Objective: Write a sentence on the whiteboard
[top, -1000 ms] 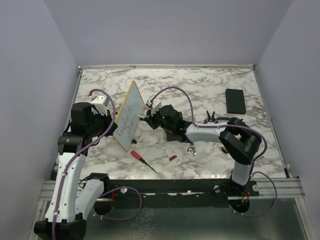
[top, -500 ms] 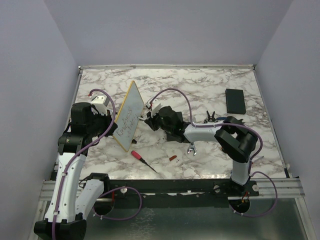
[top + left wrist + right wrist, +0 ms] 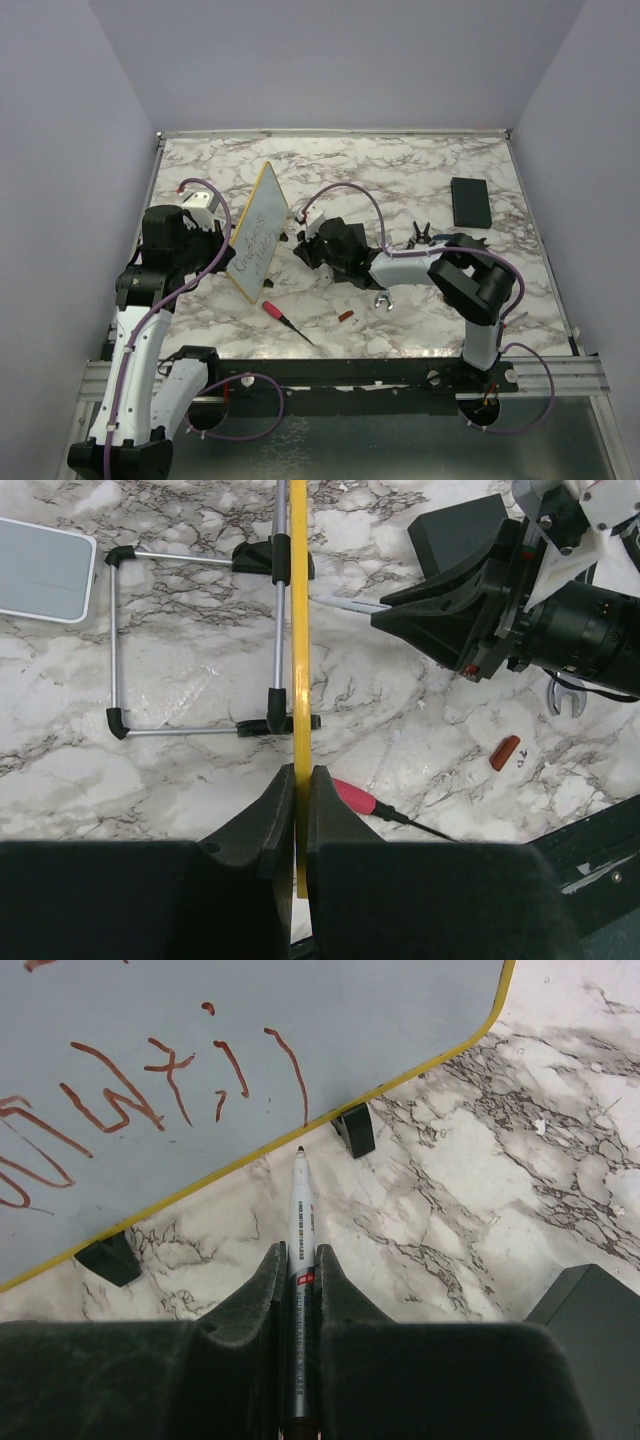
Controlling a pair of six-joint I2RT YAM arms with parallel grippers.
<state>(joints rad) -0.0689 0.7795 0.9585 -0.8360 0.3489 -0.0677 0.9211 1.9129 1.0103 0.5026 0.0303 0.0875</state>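
the whiteboard (image 3: 258, 232) is propped steeply on a wire stand (image 3: 190, 640) at the left-centre of the marble table (image 3: 400, 170), between the two arms, with its pale face turned toward the right arm. the sentence (image 3: 255, 243) is seen as two short lines of cursive running along that face; in the right wrist view its strokes look dark reddish (only the tail end of the writing is caught there).

the left gripper (image 3: 298, 790) is closed down tight, and the board's thin yellow frame is pinched edge-on between its two fingers. the board is seen from that wrist as a single yellow line.

the right gripper (image 3: 298, 1260) is likewise drawn fully together, and a marker (image 3: 298, 1210) is clamped between its fingers, pointing forward. the marker's tip is held just below the board's lower yellow edge, off the pale face, beside one black foot of the stand.

near the front edge of the table a red-handled screwdriver (image 3: 285, 321) is laid, with a small red cap (image 3: 345, 316) and a wrench (image 3: 382, 298) to its right. a black slab (image 3: 470, 201) is set well apart at the far right.
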